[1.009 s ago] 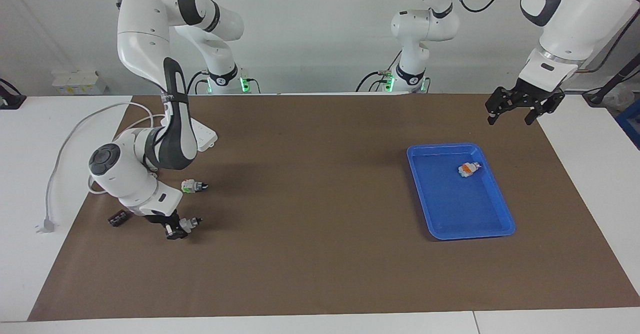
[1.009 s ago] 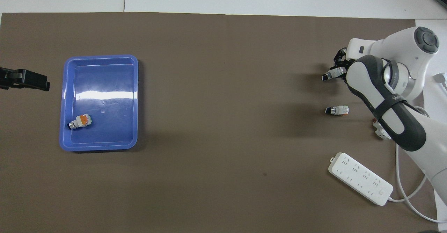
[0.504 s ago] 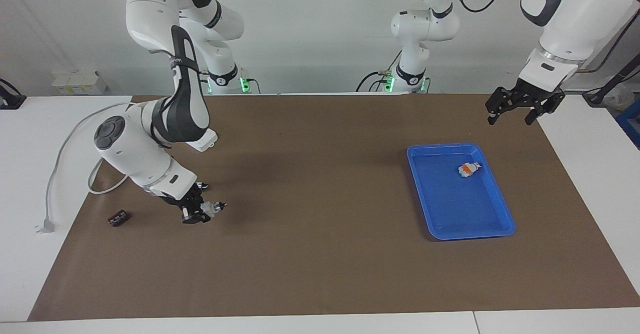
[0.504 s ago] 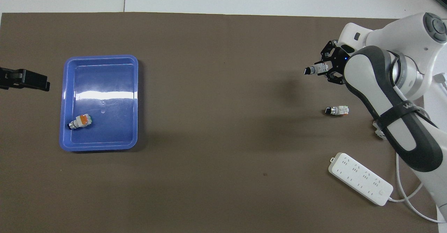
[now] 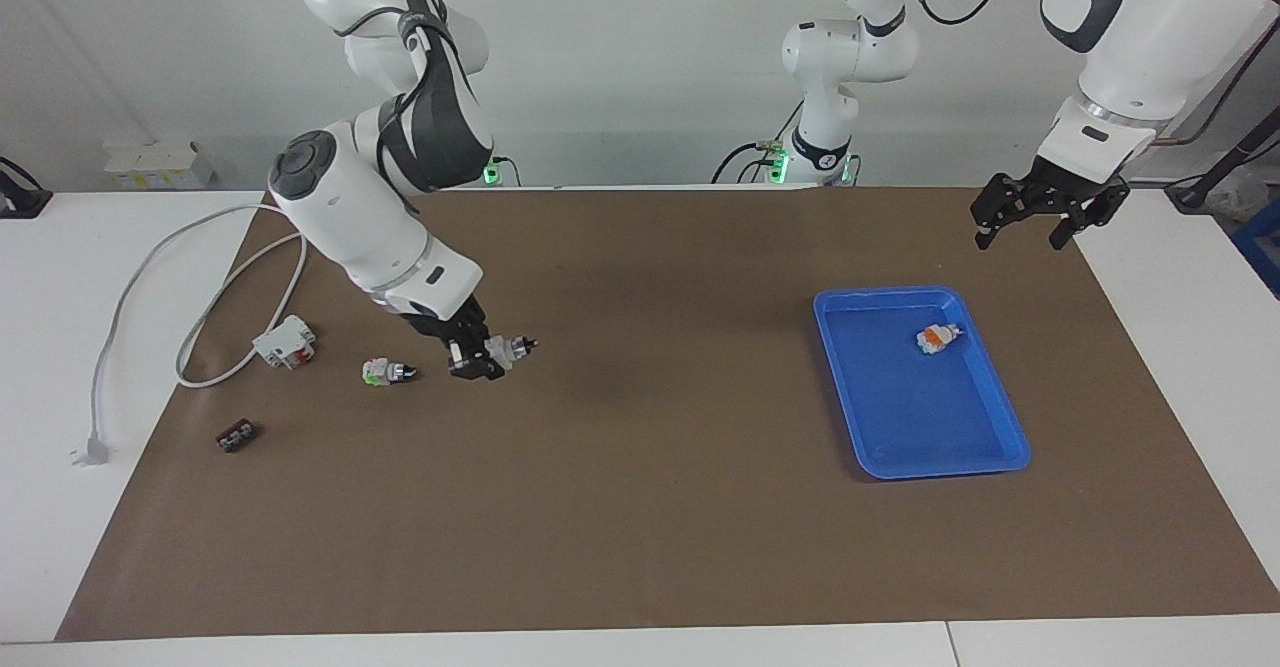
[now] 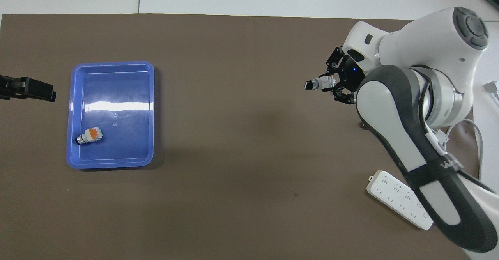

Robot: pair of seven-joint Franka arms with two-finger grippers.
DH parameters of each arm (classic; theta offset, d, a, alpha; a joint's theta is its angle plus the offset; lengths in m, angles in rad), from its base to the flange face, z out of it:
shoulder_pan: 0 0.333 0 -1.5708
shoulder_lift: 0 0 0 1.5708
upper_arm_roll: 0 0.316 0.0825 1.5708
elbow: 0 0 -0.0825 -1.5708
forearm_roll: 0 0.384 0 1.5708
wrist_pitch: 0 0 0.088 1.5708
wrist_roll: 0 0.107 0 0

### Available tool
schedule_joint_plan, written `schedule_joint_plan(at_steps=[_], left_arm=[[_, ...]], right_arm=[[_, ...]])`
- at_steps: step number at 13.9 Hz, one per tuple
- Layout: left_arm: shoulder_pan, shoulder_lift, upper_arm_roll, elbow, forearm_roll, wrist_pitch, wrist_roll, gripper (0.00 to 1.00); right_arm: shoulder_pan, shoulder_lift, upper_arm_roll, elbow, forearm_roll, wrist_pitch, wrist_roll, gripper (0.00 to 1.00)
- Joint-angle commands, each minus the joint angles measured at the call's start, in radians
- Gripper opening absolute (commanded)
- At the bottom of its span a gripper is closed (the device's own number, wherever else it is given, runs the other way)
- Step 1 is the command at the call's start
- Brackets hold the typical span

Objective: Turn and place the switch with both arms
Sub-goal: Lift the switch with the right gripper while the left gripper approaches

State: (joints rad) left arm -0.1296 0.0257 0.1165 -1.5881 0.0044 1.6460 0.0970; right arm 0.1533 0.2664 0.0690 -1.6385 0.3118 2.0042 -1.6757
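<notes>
I am carrying a switch (image 5: pixel 511 349) pinched in my right tool (image 5: pixel 478 357) above the table (image 5: pixel 640 507), knob outward for handover; left tool (image 5: pixel 1035 209) is waiting spread near the tray (image 5: pixel 1000 417)

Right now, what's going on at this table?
The right pincer is shut on a small white plastic switch with a black knob, carrying it above the brown mat. The left pincer waits open in the air by the blue plastic tray, where an orange-ended switch already lies. A green-ended switch rests on the mat.

Bright even light; glare on tray (image 6: pixel 113 106).
</notes>
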Motion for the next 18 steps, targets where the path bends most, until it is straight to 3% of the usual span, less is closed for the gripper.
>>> schedule_joint_plan(at_steps=[1,4,8,10,13,18], left_arm=[[-0.016,-0.043,-0.009,-0.035,-0.009,-0.032,-0.017,1.0],[-0.018,-0.043,-0.008,-0.032,-0.009,-0.02,-0.011,1.0],[-0.042,-0.052,-0.026,-0.039,-0.023,-0.017,-0.014,1.0],[-0.09,-0.064,-0.023,-0.064,-0.117,-0.003,-0.019,1.0],[-0.106,-0.102,-0.026,-0.156,-0.288,0.087,-0.031,1.0],[-0.251,-0.185,-0.026,-0.36,-0.415,0.354,-0.02,0.93]], right_arm=[[0.055,-0.102,-0.003,-0.101,0.023,0.007,0.083,0.0],[0.095,-0.185,-0.003,-0.162,0.024,0.011,0.158,0.0],[0.153,-0.22,-0.003,-0.185,0.064,0.018,0.165,0.0],[0.166,-0.233,-0.003,-0.195,0.101,0.027,0.166,0.0],[0.183,-0.239,-0.003,-0.207,0.11,0.053,0.178,0.0],[0.183,-0.237,-0.003,-0.205,0.147,0.062,0.186,0.0]])
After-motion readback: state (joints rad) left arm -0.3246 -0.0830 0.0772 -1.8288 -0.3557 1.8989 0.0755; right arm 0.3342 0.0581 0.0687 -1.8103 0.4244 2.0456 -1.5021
